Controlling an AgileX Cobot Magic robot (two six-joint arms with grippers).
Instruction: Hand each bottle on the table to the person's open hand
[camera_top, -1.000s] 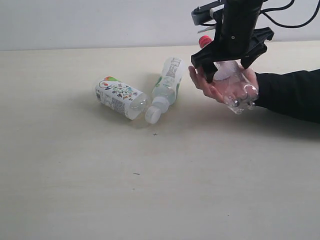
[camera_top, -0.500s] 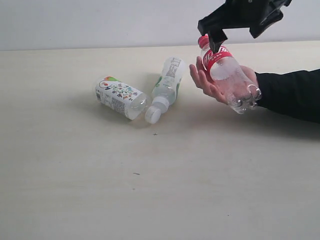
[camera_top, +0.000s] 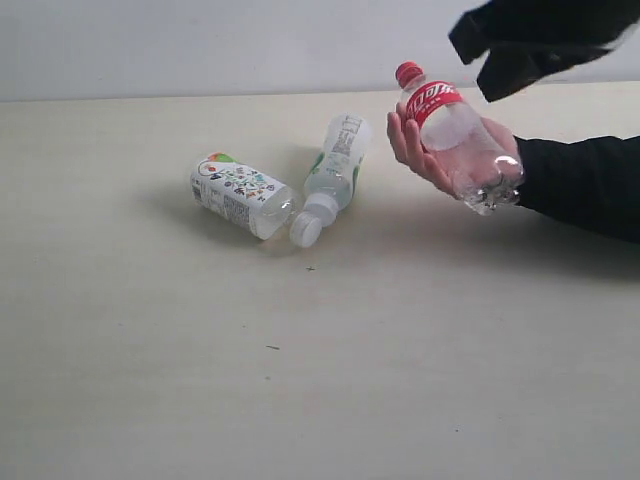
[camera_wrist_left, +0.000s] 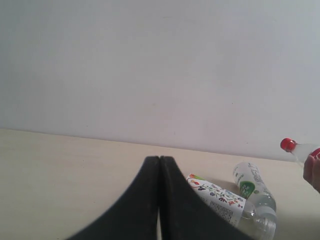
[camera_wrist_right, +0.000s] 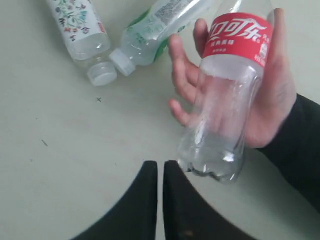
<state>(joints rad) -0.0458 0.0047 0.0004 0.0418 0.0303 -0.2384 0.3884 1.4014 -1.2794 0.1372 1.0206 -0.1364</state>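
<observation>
Pale cream desk (camera_top: 200, 380) fills the foreground, bare except for a few tiny dark specks (camera_top: 272, 347). Farther back, left of centre, two bottles lie on their sides with their cap ends drawn close together in a V. One is the short stubby bottle (camera_top: 240, 194) with a white printed label. The other is the slim clear bottle (camera_top: 335, 170) with a green-and-white label and a white cap (camera_top: 305, 232). Whether the two touch is hard to tell.

To the right of them, the person's open hand (camera_top: 415, 150) reaches in from a black sleeve (camera_top: 580, 185). Across its palm lies the clear cola bottle (camera_top: 455, 140). It is tilted, with its red cap up toward the wall and its base toward the sleeve, and the fingers show through the plastic.

The right pincer (camera_wrist_right: 160, 165) hangs above and apart from this bottle. Its jaws are drawn narrow, with only a thin slit between them and nothing in it. In the exterior view it is a dark blur at the top right.

The left pincer (camera_wrist_left: 159, 160) is seen only from its own wrist. Its jaws are pressed together and hold nothing, well apart from the bottles. A plain pale wall (camera_top: 200, 50) rises behind the desk.
</observation>
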